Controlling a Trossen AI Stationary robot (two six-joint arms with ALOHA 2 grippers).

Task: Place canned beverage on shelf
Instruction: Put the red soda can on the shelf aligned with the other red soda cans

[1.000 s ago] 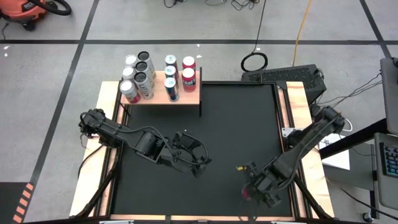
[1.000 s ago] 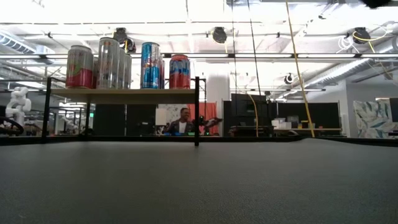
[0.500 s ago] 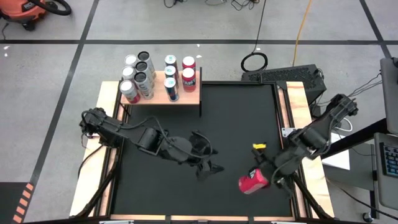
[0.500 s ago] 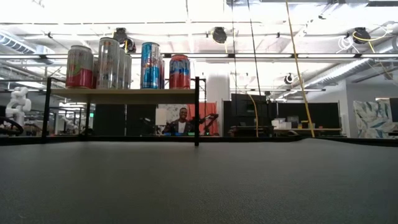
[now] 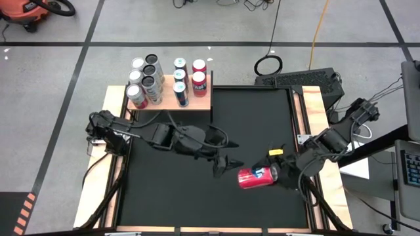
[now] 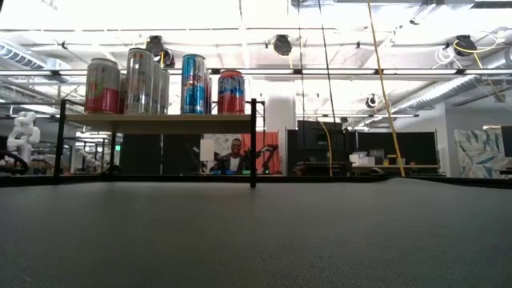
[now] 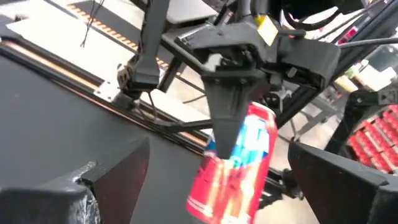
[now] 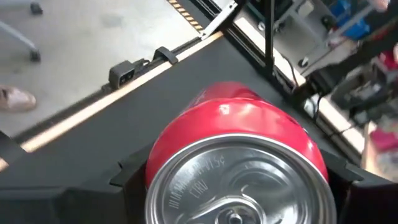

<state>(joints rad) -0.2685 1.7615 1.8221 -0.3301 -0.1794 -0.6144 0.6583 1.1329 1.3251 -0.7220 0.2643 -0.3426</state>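
Grips the red can [image 5: 253,177] in the right claw [image 5: 265,175], clamped around the body, with the can lying on its side above the black tabletop [image 5: 197,210], right of the middle and toward the near edge. From the right wrist, looks straight onto the silver lid with its pull tab.

Has carried it inward over the last second. First sat tucked at the near right corner with barely any red showing, then came out with the can over the mat, and now holds it further in toward the centre.

Has also swung the left claw [image 5: 228,164] across meanwhile, from left of centre to just beside the can's free end. Stands wide apart there, gripping nothing and not yet touching the can. From the left wrist, shows the can hanging between its two dark fingers [image 7: 93,186], farther off, with the right claw pinching it from above.

Probably means a handover, right to left. Leaves the shelf [image 5: 201,103] well apart at the far left corner, on the left arm's side, already loaded with a cluster of cans [image 5: 157,80] but with bare wood along its near right part. From the low view, shows only those cans in a row on the board, no arm.

Still to do, by this reading: close the left claw on the can, release the right, carry it to the shelf and stand it upright.
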